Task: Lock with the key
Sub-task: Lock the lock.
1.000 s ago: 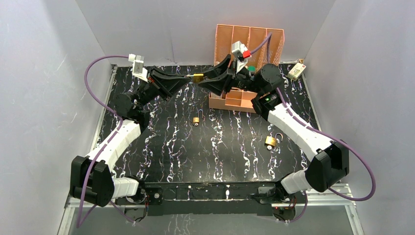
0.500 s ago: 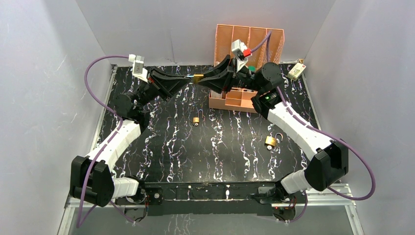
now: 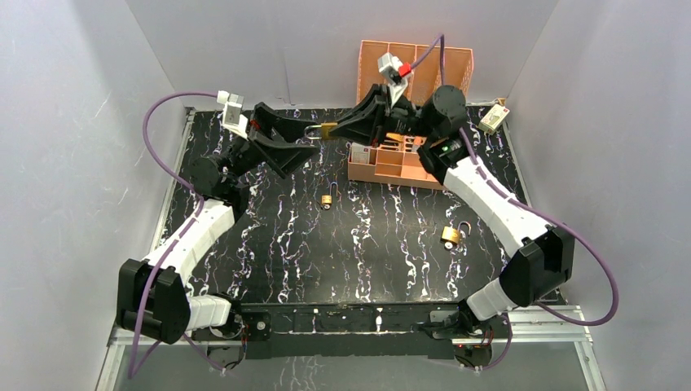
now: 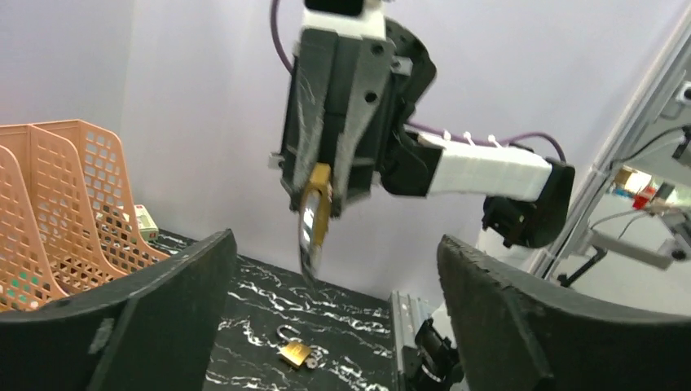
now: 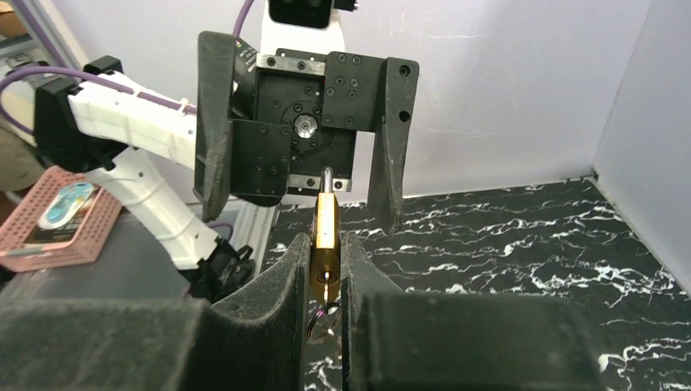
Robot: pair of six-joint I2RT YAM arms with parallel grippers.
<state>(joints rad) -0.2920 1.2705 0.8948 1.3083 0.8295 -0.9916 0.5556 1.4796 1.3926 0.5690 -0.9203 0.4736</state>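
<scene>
1. The black marbled tabletop (image 3: 358,269) carries an orange rack (image 3: 414,69) at its far edge. You see this whole layout only in the top view.
2. Your left claw (image 3: 313,137) stands wide open and holds nothing. Its fingers face the lock.
3. Your right claw (image 3: 342,128) is narrow and pinches the padlock (image 5: 326,232) in the air above the tabletop, between the two claws and near the rack.
4. The padlock is brass, and its silver shackle (image 5: 327,181) points toward the left claw.
5. Only the right wrist view shows a metal ring (image 5: 323,322) hanging under the lock body. You cannot tell if a key is there.
6. The left wrist view shows a spare padlock (image 4: 295,352) lying on the tabletop. The top view adds a second spare padlock (image 3: 327,200).
</scene>
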